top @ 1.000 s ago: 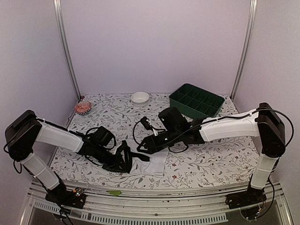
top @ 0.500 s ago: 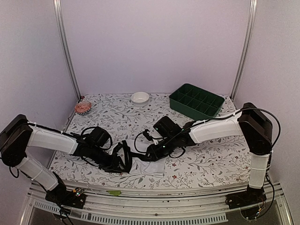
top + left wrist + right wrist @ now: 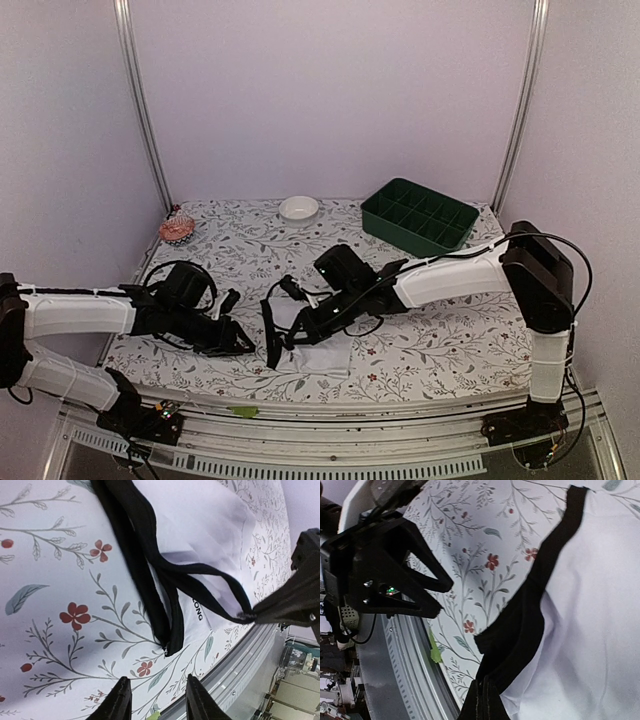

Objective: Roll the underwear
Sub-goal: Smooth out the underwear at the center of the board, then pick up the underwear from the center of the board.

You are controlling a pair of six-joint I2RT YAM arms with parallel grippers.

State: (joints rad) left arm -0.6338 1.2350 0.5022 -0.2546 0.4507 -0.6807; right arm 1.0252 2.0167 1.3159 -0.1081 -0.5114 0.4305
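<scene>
Fingers (image 3: 292,597) of right gripper (image 3: 248,614) clamped tight on black waistband (image 3: 142,575) of underwear (image 3: 200,525), one loop pulled taut off cloth. Fingers (image 3: 119,704) of left gripper (image 3: 156,700) parted, nothing between, just beside folded waistband end. Underwear: white soft fabric, rumpled, half folded; black band, black lettering partly visible. Lies near front edge of tabletop (image 3: 430,340), around middle.

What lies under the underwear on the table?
Only the flowered table cover shows around the underwear; whatever is beneath its flat white part is hidden by the fabric. The right pincer pinches one black strap, raised above the white fabric.
</scene>
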